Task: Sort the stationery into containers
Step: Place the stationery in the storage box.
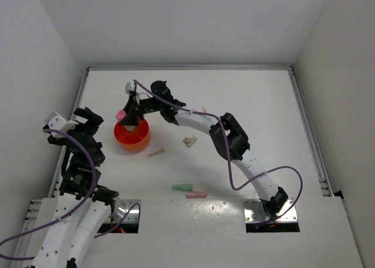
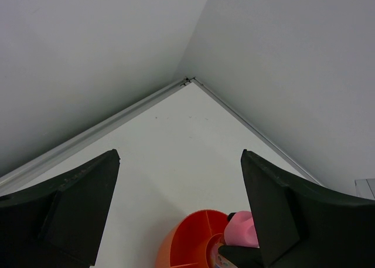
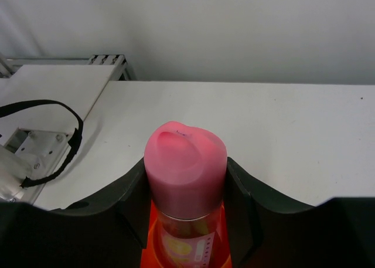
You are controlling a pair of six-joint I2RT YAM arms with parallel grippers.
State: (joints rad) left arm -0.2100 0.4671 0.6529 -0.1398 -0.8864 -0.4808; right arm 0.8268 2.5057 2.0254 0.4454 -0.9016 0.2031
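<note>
The round orange tub [image 1: 132, 135] with inner dividers stands left of centre on the white table. My right gripper [image 1: 126, 116] is shut on the pink-capped tube [image 1: 121, 114] and holds it upright over the tub's middle. In the right wrist view the tube [image 3: 186, 162] sits between both fingers with the orange tub [image 3: 146, 247] below. My left gripper [image 2: 179, 212] is open and empty, left of the tub [image 2: 187, 241]; the pink cap [image 2: 243, 228] shows there too. A pale yellow stick [image 1: 157, 152], a beige block [image 1: 188, 142], a green bar [image 1: 182, 187] and a pink bar [image 1: 196, 194] lie on the table.
White walls enclose the table on the left, back and right. A metal rail [image 1: 307, 130] runs along the right edge. A purple cable [image 1: 246, 183] loops off the right arm over the table.
</note>
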